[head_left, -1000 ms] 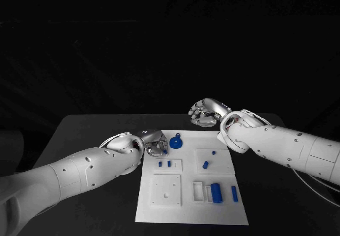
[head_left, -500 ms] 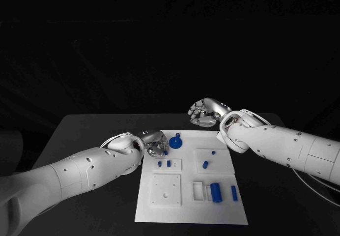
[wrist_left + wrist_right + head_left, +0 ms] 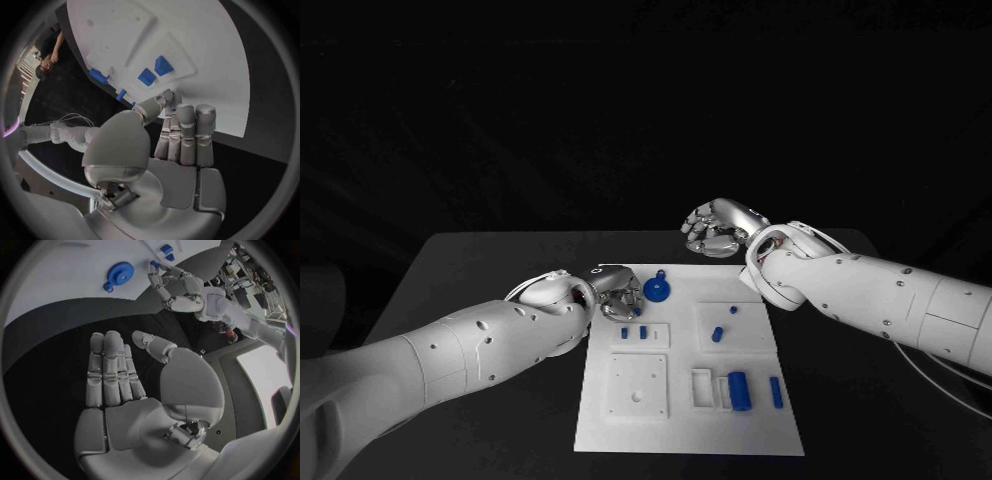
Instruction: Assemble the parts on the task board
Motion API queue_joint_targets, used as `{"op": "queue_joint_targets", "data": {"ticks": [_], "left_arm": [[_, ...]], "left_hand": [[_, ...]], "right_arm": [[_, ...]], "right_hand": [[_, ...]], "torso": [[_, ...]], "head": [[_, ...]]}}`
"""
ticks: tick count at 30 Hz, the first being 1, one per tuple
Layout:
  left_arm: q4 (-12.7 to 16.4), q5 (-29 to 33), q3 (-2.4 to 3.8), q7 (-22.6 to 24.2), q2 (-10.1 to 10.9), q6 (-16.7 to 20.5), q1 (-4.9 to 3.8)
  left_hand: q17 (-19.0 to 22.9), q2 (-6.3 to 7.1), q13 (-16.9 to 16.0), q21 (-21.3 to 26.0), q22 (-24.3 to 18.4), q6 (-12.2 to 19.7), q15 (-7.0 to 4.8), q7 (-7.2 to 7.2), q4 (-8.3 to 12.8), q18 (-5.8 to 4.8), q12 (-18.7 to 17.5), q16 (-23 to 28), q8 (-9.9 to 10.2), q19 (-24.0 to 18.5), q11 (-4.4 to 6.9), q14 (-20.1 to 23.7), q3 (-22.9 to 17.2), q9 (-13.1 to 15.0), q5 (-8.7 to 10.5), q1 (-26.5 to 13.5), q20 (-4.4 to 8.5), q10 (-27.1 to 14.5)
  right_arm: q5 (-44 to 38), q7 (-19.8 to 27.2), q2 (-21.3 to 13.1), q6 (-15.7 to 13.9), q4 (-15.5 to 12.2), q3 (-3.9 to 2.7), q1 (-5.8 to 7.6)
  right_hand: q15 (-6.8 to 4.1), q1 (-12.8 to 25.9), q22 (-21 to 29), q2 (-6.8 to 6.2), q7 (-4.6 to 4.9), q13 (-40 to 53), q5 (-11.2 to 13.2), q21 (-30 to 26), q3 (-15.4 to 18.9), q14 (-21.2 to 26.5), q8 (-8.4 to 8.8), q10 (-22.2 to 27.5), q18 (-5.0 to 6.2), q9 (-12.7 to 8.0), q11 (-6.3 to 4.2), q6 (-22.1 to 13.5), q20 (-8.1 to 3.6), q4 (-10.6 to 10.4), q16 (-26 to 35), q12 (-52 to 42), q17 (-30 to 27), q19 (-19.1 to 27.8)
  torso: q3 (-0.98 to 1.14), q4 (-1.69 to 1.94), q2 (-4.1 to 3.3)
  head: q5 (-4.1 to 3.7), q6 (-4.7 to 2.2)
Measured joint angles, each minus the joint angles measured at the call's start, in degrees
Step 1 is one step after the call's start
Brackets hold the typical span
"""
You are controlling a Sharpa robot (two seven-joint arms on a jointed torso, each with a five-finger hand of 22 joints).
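Left hand (image 3: 615, 291): at the task board's (image 3: 689, 440) far left edge, fingers together, seemingly pinching a small blue part (image 3: 154, 263); grip unclear.
Right hand (image 3: 715, 228): raised beyond the board, fingers partly curled, holding nothing.
Blue gear (image 3: 658, 291): lies on the board just beside the left hand.
Doing it well: go down slowly, square to the socket.
Since before: left hand nudged slightly toward the gear.

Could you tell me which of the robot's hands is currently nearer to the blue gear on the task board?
The left. The left hand sits right beside the blue gear at the task board's far edge; the right hand hovers farther back, beyond the board.
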State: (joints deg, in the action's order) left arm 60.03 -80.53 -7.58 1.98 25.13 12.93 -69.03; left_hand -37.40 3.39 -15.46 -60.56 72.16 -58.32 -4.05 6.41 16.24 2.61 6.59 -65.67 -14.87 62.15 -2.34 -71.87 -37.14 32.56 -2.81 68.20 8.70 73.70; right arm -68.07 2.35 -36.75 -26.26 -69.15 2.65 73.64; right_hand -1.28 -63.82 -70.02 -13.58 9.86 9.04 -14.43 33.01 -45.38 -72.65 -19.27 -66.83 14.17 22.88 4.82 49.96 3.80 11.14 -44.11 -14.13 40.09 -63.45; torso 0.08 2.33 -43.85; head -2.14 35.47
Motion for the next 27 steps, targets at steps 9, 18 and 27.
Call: {"op": "queue_joint_targets", "data": {"ticks": [9, 18, 27], "left_arm": [[-0.16, 0.00, -0.07, -0.39, -0.23, -0.20, -0.06], [-0.36, 0.00, -0.28, -0.68, -0.30, -1.03, 0.02], [-0.03, 0.30, -0.41, -0.66, 0.44, -1.00, 0.22]], "left_hand": [[0.14, 0.07, 0.23, 0.00, 0.03, 0.67, 0.42, 0.63, 0.00, -0.08, -0.60, 0.00, 0.07, -0.23, -0.52, 0.42, 0.00, -0.30, 0.00, -0.42, 0.03, -0.53], [0.14, 0.37, 0.37, 0.00, 0.24, 3.31, 0.62, 1.46, -0.08, -0.56, -0.94, -0.44, 1.62, -0.43, -0.73, 0.62, 0.39, -1.15, -0.01, -1.27, 0.20, -0.74], [0.14, 1.89, 0.42, 0.00, 0.53, 9.73, 0.82, 0.97, 0.08, -0.61, -1.28, -1.17, 4.76, -0.54, -1.03, 0.83, 0.55, -2.58, -0.01, -1.12, 0.12, -1.05]], "right_arm": [[0.00, 0.00, -0.01, 0.02, -0.03, -0.01, 0.00], [0.01, 0.00, 0.00, 0.05, -0.01, -0.01, 0.00], [0.01, -0.01, -0.22, 0.09, 0.01, 0.00, 0.00]], "right_hand": [[0.00, 0.00, -0.06, 0.00, -0.01, 0.06, 0.00, 0.00, 0.00, 0.00, 0.00, 0.00, 0.01, 0.00, -0.01, 0.01, 0.00, 0.00, 0.00, 0.22, 0.00, 0.00], [0.00, 0.00, -0.06, 0.00, -0.04, 0.06, 0.00, 0.00, 0.00, 0.00, 0.00, 0.01, 0.00, 0.00, -0.01, 0.04, 0.01, 0.00, 0.00, 0.22, 0.04, -0.01], [0.01, 0.00, -0.04, 0.00, -0.01, 0.11, 0.00, 0.00, 0.00, -0.01, 0.00, 0.01, 0.00, 0.00, -0.01, 0.01, 0.01, 0.00, 0.10, 0.22, 0.10, -0.01]], "torso": [[0.01, 0.00, 0.00], [0.01, -0.04, 0.00], [-0.02, -0.03, 0.01]], "head": [[-0.07, 0.05], [-0.17, 0.09], [-0.30, 0.13]]}}
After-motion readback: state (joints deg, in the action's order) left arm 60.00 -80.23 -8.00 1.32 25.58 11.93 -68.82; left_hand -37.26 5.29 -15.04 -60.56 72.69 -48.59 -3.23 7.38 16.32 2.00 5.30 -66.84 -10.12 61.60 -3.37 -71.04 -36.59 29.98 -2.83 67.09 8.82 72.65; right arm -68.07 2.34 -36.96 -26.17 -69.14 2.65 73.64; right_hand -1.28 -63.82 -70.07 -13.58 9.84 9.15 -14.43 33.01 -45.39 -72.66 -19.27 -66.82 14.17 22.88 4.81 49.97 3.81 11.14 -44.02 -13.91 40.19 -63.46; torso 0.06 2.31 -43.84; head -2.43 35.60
